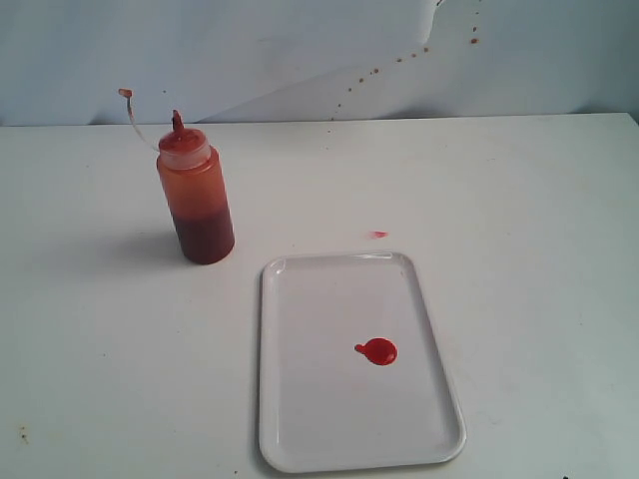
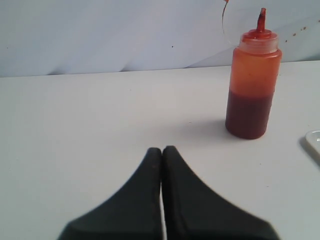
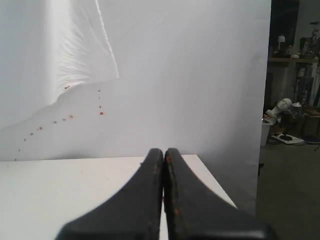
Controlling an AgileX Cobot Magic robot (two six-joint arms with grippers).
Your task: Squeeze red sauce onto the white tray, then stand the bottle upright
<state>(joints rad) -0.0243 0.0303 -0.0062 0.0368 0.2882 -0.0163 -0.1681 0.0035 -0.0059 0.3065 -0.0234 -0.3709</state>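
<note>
**Left gripper** [image 2: 161,155]: black jaws pressed together tip to tip, nothing between them. It hangs above bare table [image 2: 75,125], clear of every object.

**Right gripper** [image 3: 163,155]: jaws likewise closed and empty. It faces the spattered white backdrop [image 3: 75,115] and the table's end. No task item shows in its view.

**Bottle** [image 2: 251,95]: translucent orange-red squeeze bottle, upright on its base, long axis vertical. Red nozzle cap [image 1: 177,122] points up, and the thin tethered tip cap [image 1: 125,93] hangs off to the side, so the nozzle is uncapped. Dark sauce fills roughly the lower half. It stands ahead of the left gripper, well apart from it. In the exterior view it is on the left half of the table, making the left arm the nearer one.

**White tray** [image 1: 300,399]: flat on the table, near the bottle but not touching it, long side running away from the camera.

**Red sauce** [image 1: 378,351]: one glossy round blob with a short tail, inside the tray, right of its centre.

**Red smear** [image 1: 378,235]: faint mark on the table just beyond the tray's far rim.

**Status, judged:** both steps appear complete. Any further handling of the bottle would fall to the left arm, reaching forward to the upright body.
</note>
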